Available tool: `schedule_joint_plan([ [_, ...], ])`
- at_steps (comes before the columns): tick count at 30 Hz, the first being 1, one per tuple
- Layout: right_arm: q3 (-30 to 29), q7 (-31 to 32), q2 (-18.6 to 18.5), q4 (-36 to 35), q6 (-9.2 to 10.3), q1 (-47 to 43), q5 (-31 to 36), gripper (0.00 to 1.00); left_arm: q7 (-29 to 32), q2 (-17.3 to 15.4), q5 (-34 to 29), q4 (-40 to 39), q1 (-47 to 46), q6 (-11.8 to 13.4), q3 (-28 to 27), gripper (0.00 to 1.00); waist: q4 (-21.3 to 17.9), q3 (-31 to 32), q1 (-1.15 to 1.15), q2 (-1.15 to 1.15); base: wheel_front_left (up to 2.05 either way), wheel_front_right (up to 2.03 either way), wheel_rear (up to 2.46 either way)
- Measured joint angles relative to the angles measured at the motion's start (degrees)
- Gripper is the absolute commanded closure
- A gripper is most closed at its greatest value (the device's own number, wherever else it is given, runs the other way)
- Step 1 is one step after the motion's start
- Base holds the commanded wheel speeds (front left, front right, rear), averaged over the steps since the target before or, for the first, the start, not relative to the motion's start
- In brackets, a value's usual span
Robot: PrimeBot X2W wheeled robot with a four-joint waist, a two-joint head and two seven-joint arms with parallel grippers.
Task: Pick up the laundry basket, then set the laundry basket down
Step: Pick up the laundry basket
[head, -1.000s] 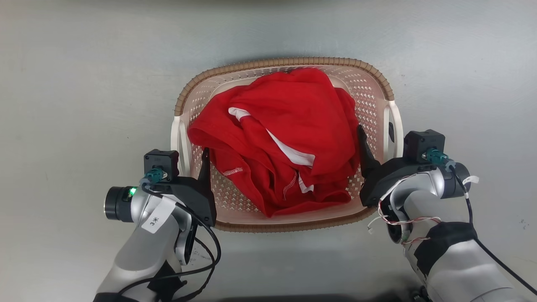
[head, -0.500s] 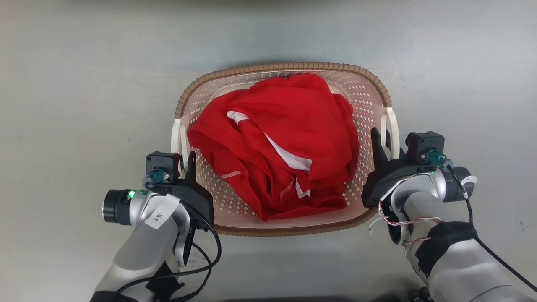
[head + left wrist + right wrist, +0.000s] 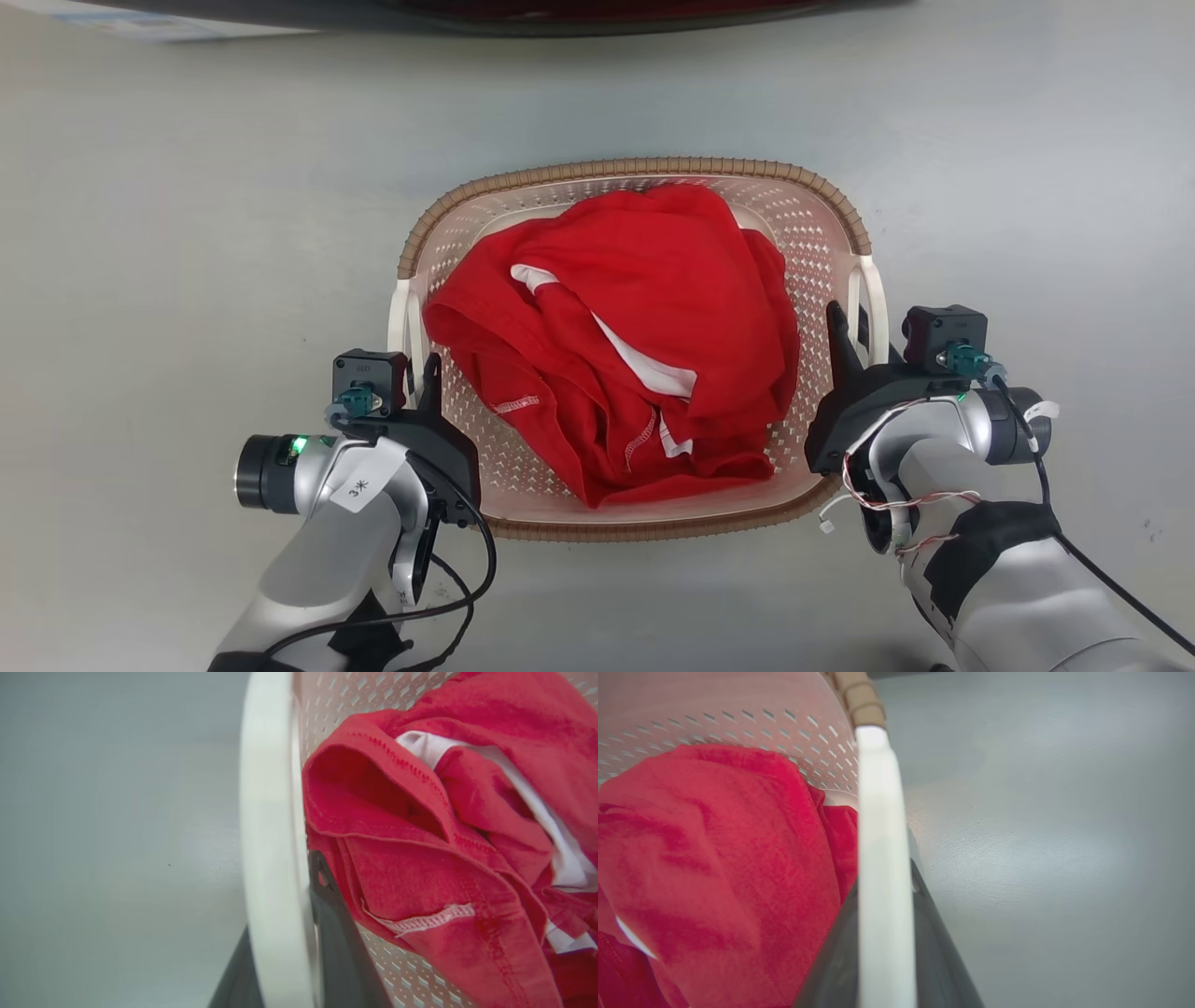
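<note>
The laundry basket (image 3: pixel 635 168), pale pink with a brown woven rim, stands on the grey floor in the head view, with a crumpled red garment (image 3: pixel 644 327) inside. My left gripper (image 3: pixel 417 369) is shut on the basket's white left handle (image 3: pixel 268 812); one dark finger lies inside the wall and one outside. My right gripper (image 3: pixel 851 327) is shut on the white right handle (image 3: pixel 882 812) in the same way. In each wrist view the handle runs up between the two dark fingers, with red cloth on the basket side.
Grey floor (image 3: pixel 187 233) lies all around the basket. A dark edge with a red strip (image 3: pixel 597 11) runs along the top of the head view, beyond the basket. Cables hang from both forearms near the bottom edge.
Both grippers have shut: their inner fingers moved from inside the basket out against the side handles. The whole head picture has shifted down, bringing the dark edge into view at the top.
</note>
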State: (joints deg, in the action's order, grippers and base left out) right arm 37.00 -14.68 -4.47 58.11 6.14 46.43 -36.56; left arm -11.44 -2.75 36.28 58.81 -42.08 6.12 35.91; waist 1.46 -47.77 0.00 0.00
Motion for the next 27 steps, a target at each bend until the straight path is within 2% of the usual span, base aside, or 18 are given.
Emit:
schedule_joint_plan([
  [12, 2.98, 0.62, 0.14, 1.71, 0.43, -0.49, -3.11, 1.00, 1.85, 0.25, 2.72, 1.88, 0.27, 0.19, 2.42, 1.00, 0.15, 5.59, -0.01, 0.00, 0.00, 0.00, 0.00],
  [27, 7.51, 6.30, 0.43, 3.55, 0.92, -7.33, -8.04, 1.00, 7.30, 0.37, 6.78, 3.14, 6.14, 0.19, 7.31, 1.00, 0.74, 15.74, -0.02, 0.00, 0.00, 0.00, 0.00],
])
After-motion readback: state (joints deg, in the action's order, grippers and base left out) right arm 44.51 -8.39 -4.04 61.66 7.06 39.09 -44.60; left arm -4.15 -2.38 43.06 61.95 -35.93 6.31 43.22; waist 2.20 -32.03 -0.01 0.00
